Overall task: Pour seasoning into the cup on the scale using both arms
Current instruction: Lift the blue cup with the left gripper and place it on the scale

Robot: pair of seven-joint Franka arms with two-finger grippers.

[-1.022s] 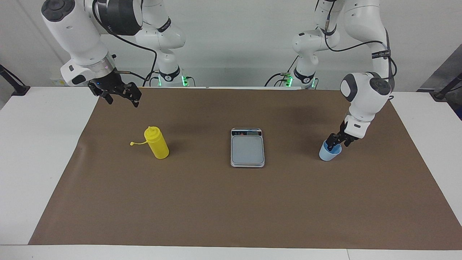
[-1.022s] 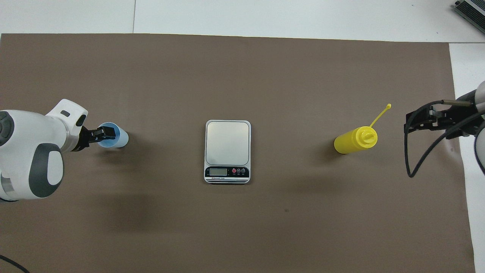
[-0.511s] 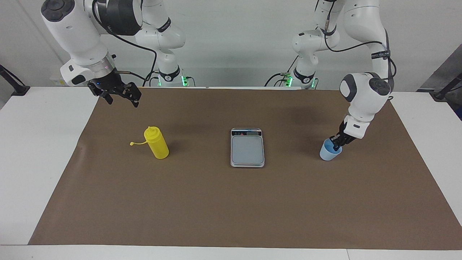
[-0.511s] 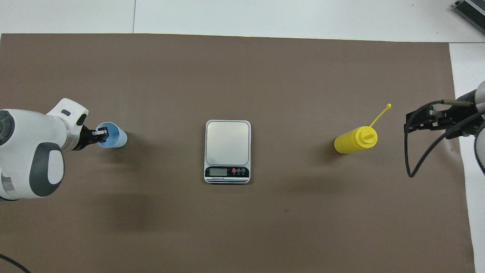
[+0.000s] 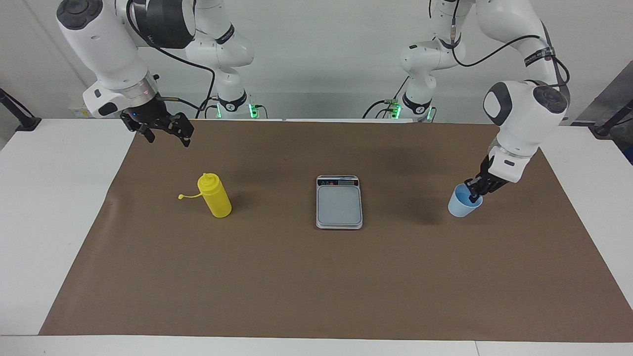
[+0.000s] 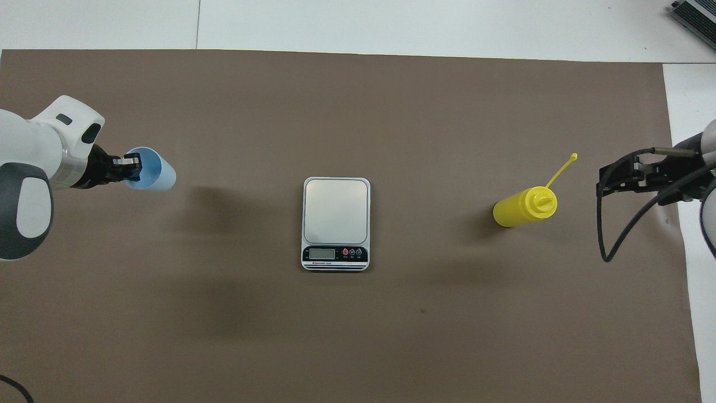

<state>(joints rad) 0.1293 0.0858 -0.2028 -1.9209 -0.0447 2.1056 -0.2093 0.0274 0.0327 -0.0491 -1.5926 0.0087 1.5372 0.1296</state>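
The light blue cup (image 5: 462,206) (image 6: 158,172) hangs tilted a little above the brown mat at the left arm's end of the table. My left gripper (image 5: 474,194) (image 6: 133,167) is shut on its rim, one finger inside the cup. The silver-grey scale (image 5: 339,205) (image 6: 335,215) lies flat mid-mat, its plate bare. The yellow seasoning bottle (image 5: 215,196) (image 6: 523,208) stands toward the right arm's end, its cap (image 5: 181,197) (image 6: 573,157) dangling on a tether. My right gripper (image 5: 168,140) (image 6: 603,180) hangs open in the air over the mat's edge, apart from the bottle.
The brown mat (image 5: 316,277) covers most of the white table (image 5: 59,198). Bare mat lies between cup and scale and between scale and bottle. A dark device corner (image 6: 696,14) shows at the table's edge.
My left gripper shut on the cup's rim, then lifted it off the mat and carried it outward toward the left arm's end. The right arm stayed still.
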